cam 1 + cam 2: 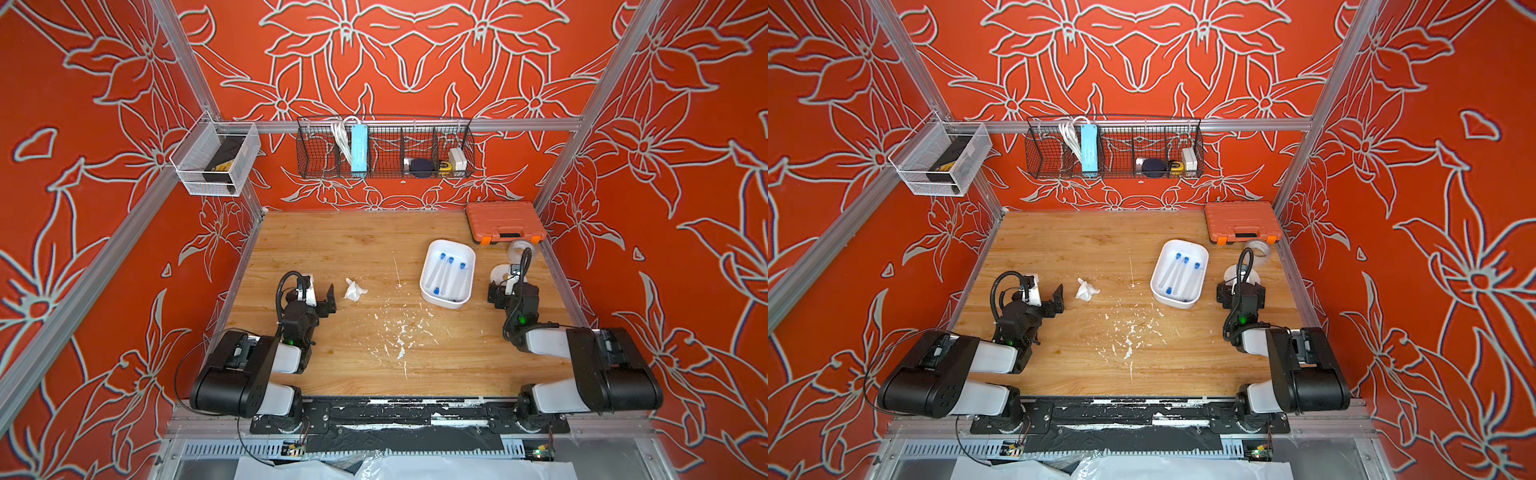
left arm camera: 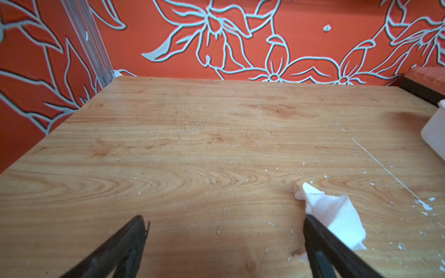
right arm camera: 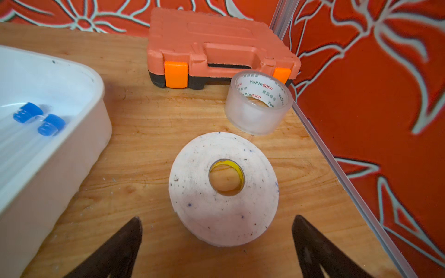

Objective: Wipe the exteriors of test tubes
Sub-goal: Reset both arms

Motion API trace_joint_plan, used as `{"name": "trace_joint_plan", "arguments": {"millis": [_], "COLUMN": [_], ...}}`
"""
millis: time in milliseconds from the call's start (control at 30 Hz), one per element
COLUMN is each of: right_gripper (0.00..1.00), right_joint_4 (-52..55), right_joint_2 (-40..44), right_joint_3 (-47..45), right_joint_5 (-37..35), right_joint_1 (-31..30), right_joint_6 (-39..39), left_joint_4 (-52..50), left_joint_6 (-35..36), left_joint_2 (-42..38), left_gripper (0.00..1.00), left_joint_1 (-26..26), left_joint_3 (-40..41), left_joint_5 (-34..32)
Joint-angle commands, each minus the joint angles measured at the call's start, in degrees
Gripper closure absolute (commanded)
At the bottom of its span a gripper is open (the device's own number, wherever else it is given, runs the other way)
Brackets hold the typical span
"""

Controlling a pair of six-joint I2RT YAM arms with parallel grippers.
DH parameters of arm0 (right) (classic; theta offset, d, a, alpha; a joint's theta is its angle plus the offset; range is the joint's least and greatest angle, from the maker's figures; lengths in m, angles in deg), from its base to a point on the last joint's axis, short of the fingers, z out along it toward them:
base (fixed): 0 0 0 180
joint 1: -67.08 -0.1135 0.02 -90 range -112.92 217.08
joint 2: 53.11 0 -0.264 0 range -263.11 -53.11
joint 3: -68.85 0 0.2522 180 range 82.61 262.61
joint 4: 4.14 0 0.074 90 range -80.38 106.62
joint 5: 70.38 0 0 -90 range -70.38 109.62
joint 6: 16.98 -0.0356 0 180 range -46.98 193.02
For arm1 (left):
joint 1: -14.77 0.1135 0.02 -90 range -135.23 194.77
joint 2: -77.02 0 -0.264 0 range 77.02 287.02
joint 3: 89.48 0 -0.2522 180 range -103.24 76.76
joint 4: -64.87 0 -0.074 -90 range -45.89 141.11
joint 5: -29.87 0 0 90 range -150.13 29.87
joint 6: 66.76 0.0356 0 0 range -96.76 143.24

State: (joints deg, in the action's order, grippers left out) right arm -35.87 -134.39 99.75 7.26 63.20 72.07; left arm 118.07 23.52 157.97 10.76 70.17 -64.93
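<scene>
In both top views the tubes [image 1: 441,275] lie in a white tray [image 1: 442,303], a little right of the frame's centre; their blue caps point to different ends. Both arms are folded, with the elbows near the lower edge and the wrists reaching up the frame. The left gripper [image 2: 224,219] is low over the table [image 1: 332,249] at centre left, jaws wide apart and empty; a crumpled tissue [image 1: 353,289] lies just beside one finger. The right gripper [image 3: 218,219] is just right of the tray, also wide open and empty, facing a white roll [image 3: 221,204]. Beyond the roll a clear tape [image 3: 257,113] reads "YuPin BOPP", next to an orange case [image 3: 216,48].
</scene>
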Motion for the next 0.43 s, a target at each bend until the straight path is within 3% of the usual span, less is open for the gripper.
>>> {"name": "trace_joint_plan", "arguments": {"millis": [0, 400], "right_gripper": [0.03, 0.03], "right_joint_4": [-1.85, -0.94], "right_joint_2": [-0.06, 0.31], "right_joint_3": [0.87, 1.05], "right_joint_5": [0.93, 0.93], "right_joint_1": [0.05, 0.01], "right_joint_6": [0.95, 0.95], "left_joint_4": [1.67, 2.17], "left_joint_6": [1.50, 1.66], "left_joint_2": [-0.39, -0.15], "left_gripper": [0.02, 0.02], "left_joint_1": [0.32, 1.04], "left_joint_3": [-0.65, -0.54], "left_joint_5": [1.49, 4.01]}}
